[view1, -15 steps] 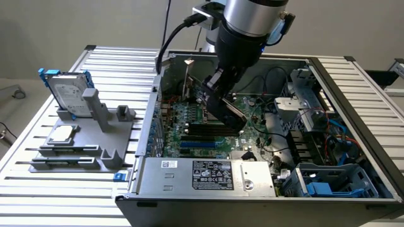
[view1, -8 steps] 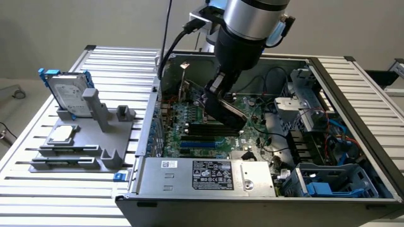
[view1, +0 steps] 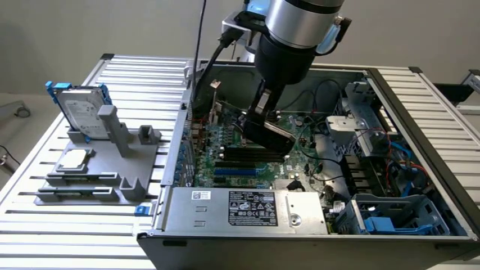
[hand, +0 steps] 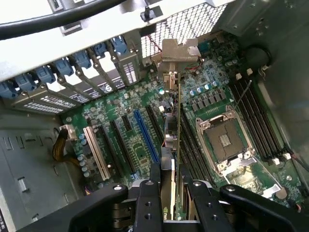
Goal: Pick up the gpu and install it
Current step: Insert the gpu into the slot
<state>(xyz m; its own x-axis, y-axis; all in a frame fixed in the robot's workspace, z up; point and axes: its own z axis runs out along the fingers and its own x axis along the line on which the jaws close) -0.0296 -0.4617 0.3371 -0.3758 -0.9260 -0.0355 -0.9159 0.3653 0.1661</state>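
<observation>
Exterior cam: fixed off the arm, set high and tilted down on the open case. Mid range, so it takes in the whole chassis and the slatted table well out from the gripper.
Wrist cam: sits behind the gripper and looks along its fingers into the case, close in on the motherboard beneath them.
Overlap: the motherboard, its expansion slots, and the gpu edge-on between the fingers.
</observation>
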